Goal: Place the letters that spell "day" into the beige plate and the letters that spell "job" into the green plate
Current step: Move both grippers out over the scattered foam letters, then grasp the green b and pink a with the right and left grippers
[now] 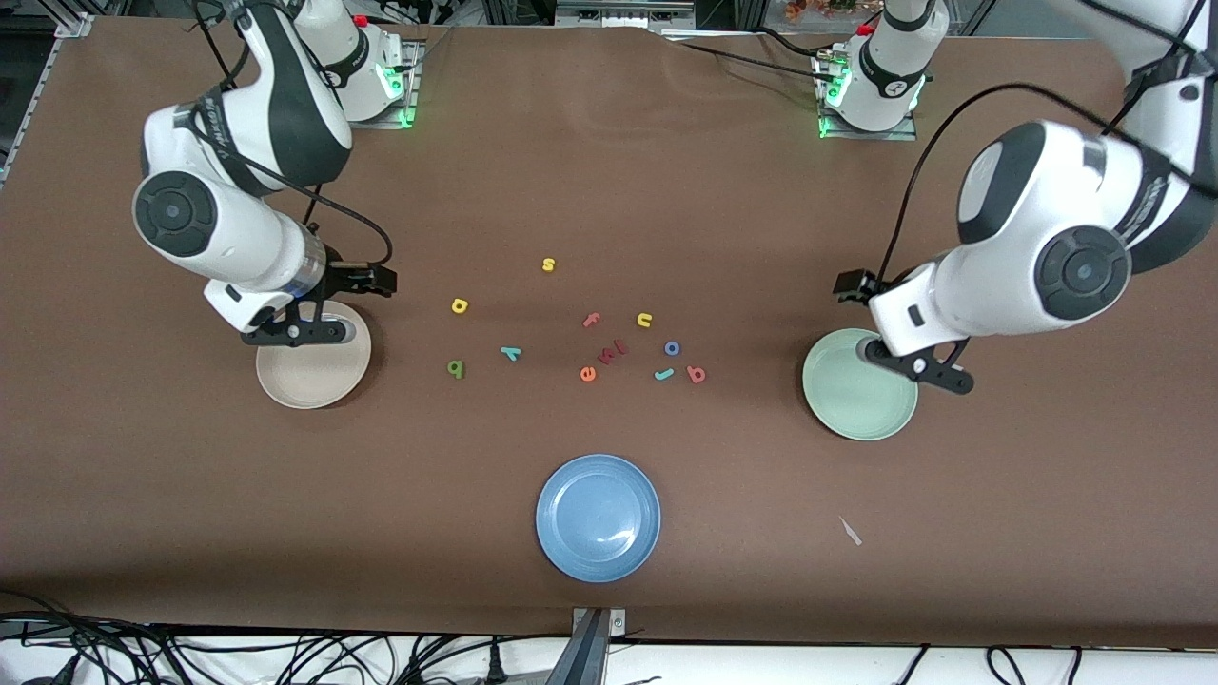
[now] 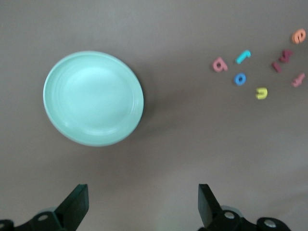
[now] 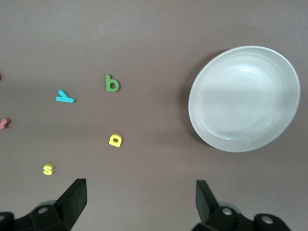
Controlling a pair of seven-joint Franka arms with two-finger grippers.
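On the table, both plates lie bare: your sorting has not begun.
Your left gripper (image 2: 142, 207) hangs over the green plate (image 1: 837, 419), your right gripper (image 3: 139, 204) over the beige plate (image 1: 314, 390), both wide open and empty; twelve letters await.

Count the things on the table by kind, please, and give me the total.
Plates: 3 (beige plate, green plate, blue plate)
Foam letters: 12
Total: 15

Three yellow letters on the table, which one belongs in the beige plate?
The yellow round-bowled letter, nearest of the three to the beige plate and the green stemmed letter. The yellow u lies toward the left arm's end.
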